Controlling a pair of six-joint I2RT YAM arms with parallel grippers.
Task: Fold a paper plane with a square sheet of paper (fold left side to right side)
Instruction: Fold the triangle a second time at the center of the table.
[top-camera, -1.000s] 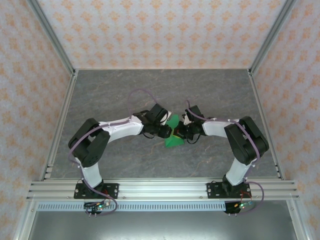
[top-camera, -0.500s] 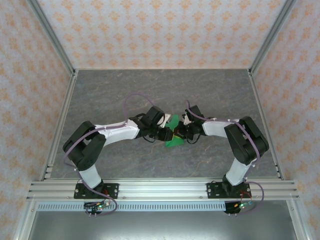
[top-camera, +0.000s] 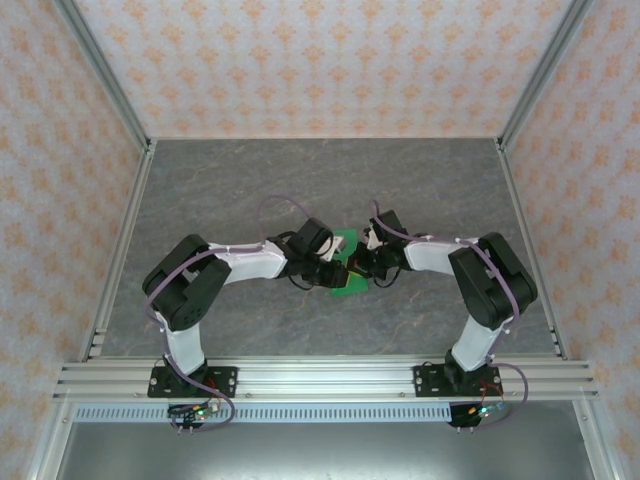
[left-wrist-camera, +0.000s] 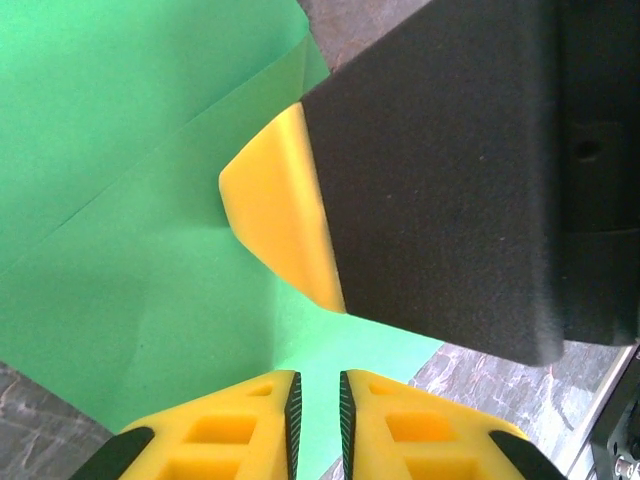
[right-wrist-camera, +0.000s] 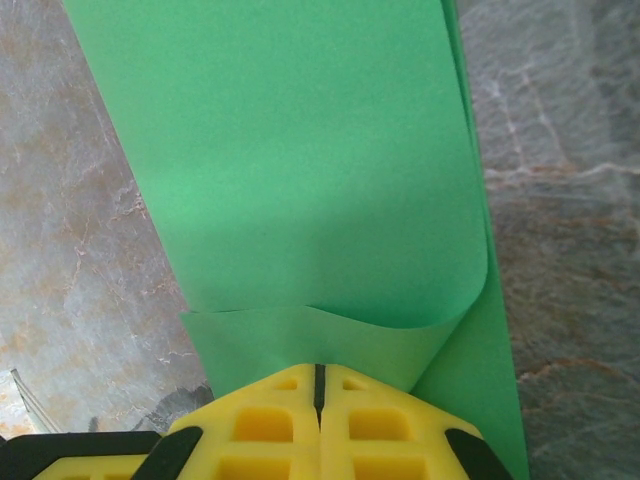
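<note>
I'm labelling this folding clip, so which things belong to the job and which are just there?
Job: green paper sheet, left end effector, right end effector.
Just there: grey table, patterned walls, metal frame.

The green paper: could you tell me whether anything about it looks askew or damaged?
On the paper, the top layer bows up in a rounded curl by the right gripper, not creased flat. No tears show.

the square sheet of paper (top-camera: 348, 286) lies on the table (top-camera: 250, 190) near its middle, between the left gripper (top-camera: 335, 269) on its left and the right gripper (top-camera: 360, 262) on its right, both over it.
</note>
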